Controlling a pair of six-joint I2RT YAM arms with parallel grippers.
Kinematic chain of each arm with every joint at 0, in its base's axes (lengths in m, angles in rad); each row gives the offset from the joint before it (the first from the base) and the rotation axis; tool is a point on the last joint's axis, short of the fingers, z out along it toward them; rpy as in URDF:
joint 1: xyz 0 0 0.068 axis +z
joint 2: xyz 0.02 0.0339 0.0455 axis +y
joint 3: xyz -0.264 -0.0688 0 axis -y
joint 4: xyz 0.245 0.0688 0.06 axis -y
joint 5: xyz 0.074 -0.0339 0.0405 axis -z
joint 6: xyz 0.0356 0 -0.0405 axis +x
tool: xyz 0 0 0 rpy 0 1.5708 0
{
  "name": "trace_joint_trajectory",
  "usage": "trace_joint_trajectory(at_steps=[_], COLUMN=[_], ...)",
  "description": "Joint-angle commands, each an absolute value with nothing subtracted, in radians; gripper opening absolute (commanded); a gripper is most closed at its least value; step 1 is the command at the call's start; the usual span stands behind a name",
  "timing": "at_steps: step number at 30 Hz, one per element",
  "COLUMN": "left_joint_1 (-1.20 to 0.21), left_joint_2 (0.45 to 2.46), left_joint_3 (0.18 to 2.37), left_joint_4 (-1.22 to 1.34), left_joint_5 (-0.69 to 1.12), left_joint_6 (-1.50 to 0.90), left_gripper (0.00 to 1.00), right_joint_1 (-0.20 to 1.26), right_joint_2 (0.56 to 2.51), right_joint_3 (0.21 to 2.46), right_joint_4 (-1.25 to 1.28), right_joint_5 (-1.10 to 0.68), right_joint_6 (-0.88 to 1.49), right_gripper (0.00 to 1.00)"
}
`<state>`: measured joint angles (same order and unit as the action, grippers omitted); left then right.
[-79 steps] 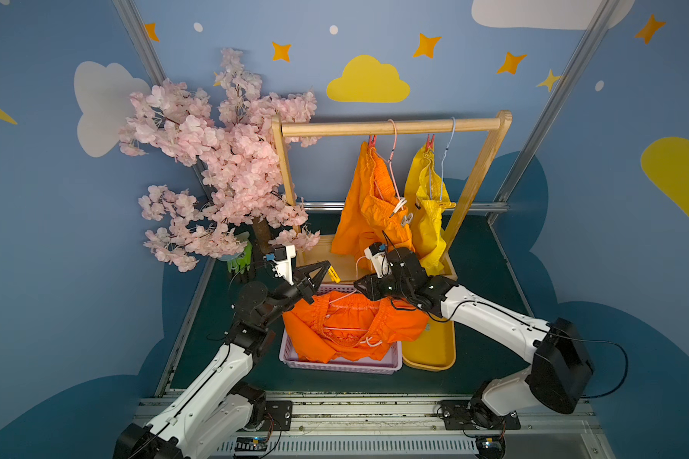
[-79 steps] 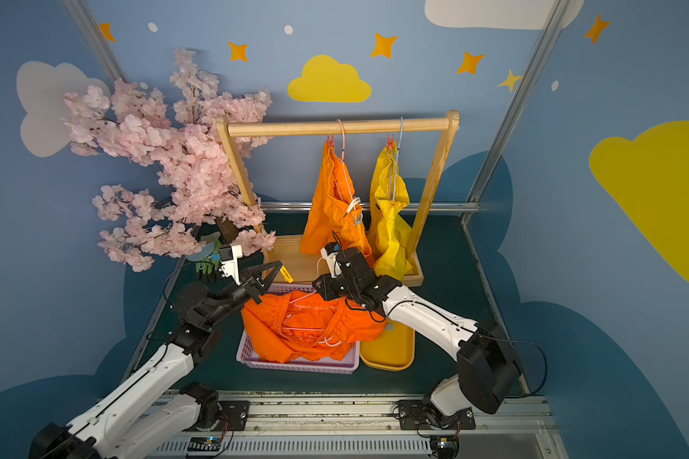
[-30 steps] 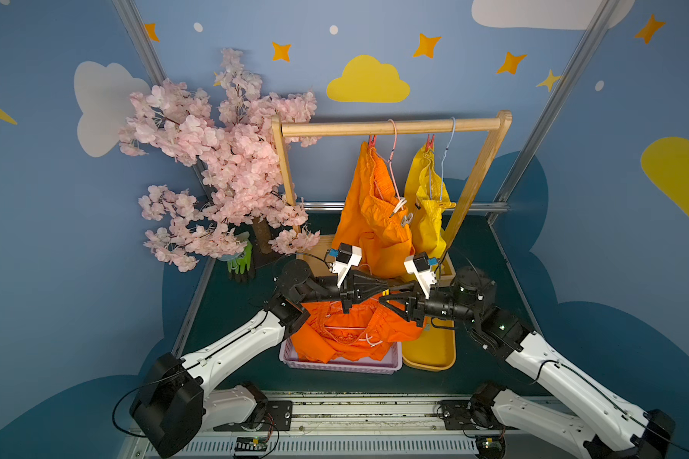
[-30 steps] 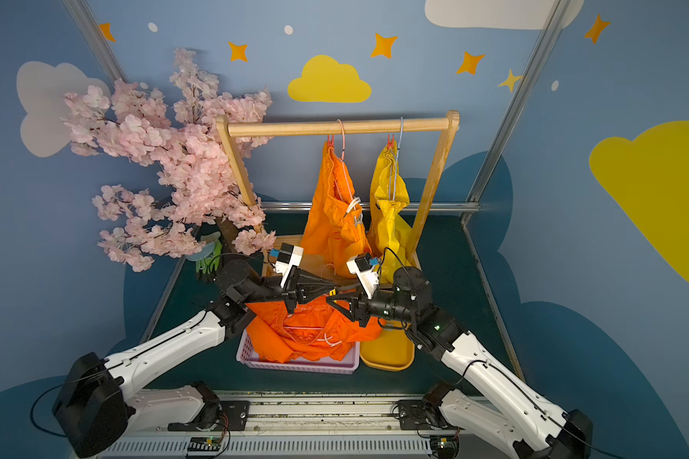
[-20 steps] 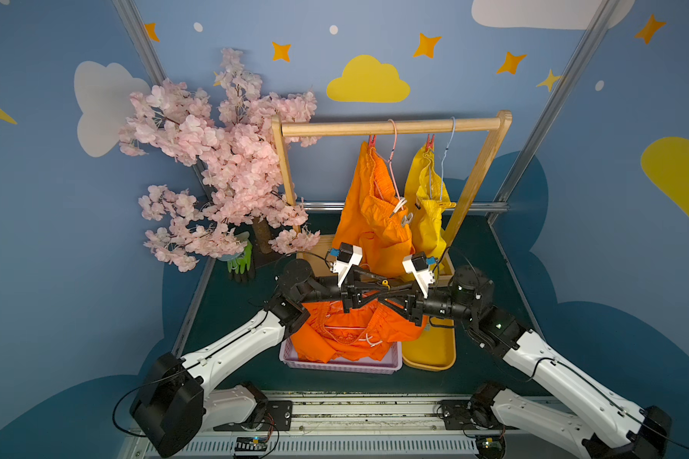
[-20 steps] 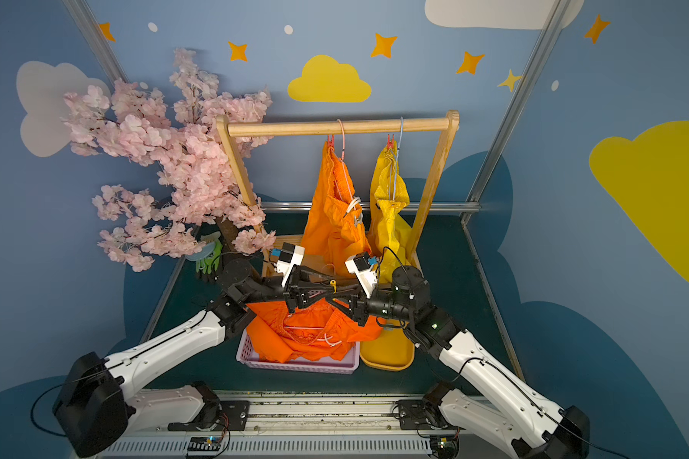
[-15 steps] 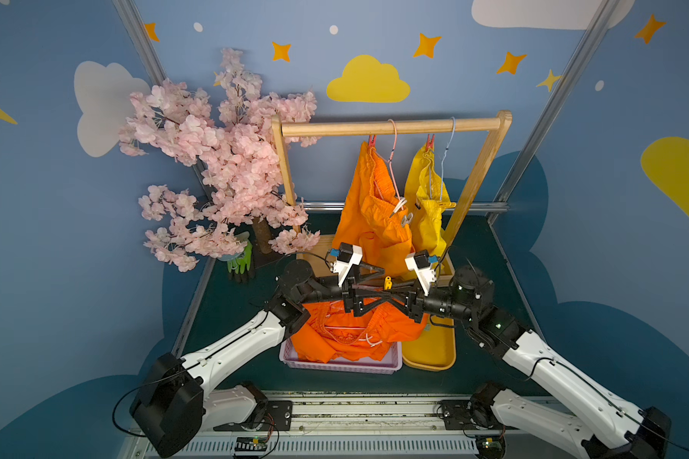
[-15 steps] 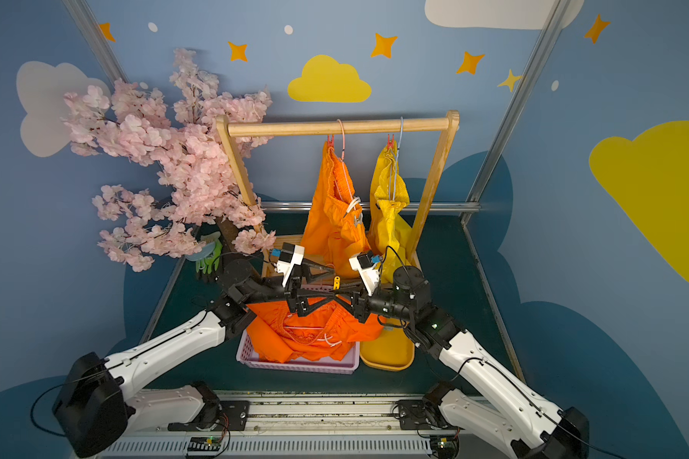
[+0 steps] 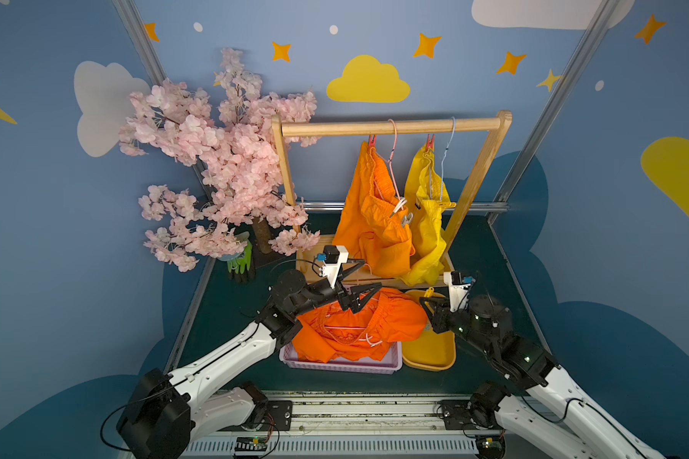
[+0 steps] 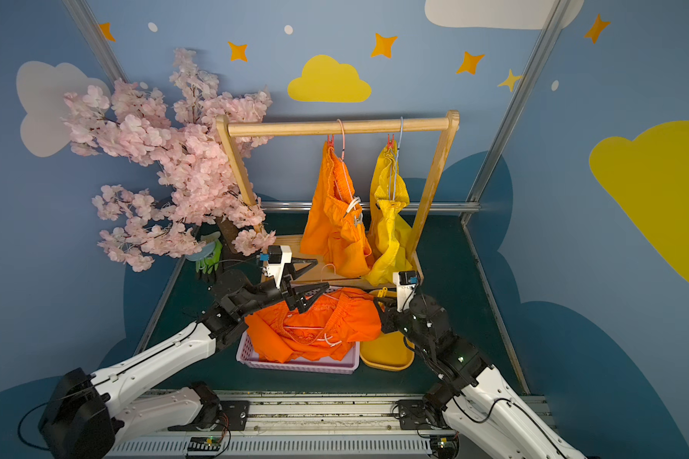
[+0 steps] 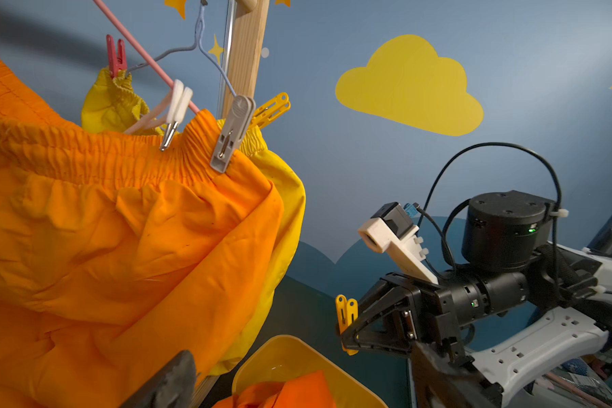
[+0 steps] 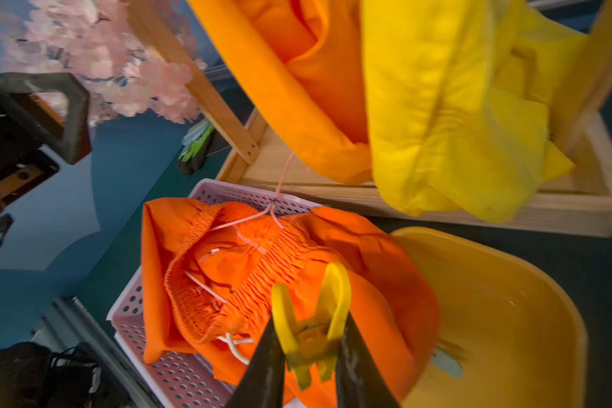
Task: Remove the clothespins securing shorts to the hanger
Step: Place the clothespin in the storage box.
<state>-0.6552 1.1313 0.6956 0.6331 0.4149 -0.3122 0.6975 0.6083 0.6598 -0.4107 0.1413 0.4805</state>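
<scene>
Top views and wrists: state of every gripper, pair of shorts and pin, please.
left gripper, open, holding nothing
right gripper, fingers shut on yellow clothespin
basket shorts, off the rail, crumpled in the basket
hanging orange shorts, on the rail, grey clothespin clipped on waistband
yellow shorts, on the rail, red clothespin clipped on

The hanging shorts point(image 9: 374, 230) are closed in by the wooden rack point(image 9: 394, 128) and the pink tree point(image 9: 223, 159). Open room is found above the basket point(image 9: 335, 363) and yellow tray point(image 9: 430, 353).
</scene>
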Motion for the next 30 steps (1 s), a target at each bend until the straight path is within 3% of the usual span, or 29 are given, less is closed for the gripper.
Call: trace_joint_trajectory(at_steps=[1,14,23,30], left_joint_1=[-0.649,-0.645,-0.644,-0.644], left_joint_2=[1.134,1.172,1.181,1.194], left_joint_3=[0.699,0.741,0.746,0.750], left_joint_4=[0.592,0.531,0.503,0.455], left_joint_5=[0.370,0.359,0.333,0.297], left_joint_6=[-0.285,-0.290,-0.295,-0.297], left_gripper=[0.95,0.95,0.95,0.95], right_joint_1=[0.674,0.307,0.294,0.290], right_joint_2=[0.573,0.775,0.922,1.064], right_joint_3=[0.641,0.507,0.477,0.505], right_joint_4=[-0.589,-0.515,-0.373,-0.397], right_joint_5=[0.310,-0.091,-0.136,-0.110], right_joint_6=[0.570,0.603,0.578,0.579], right_gripper=[0.00,0.00,0.00,0.12])
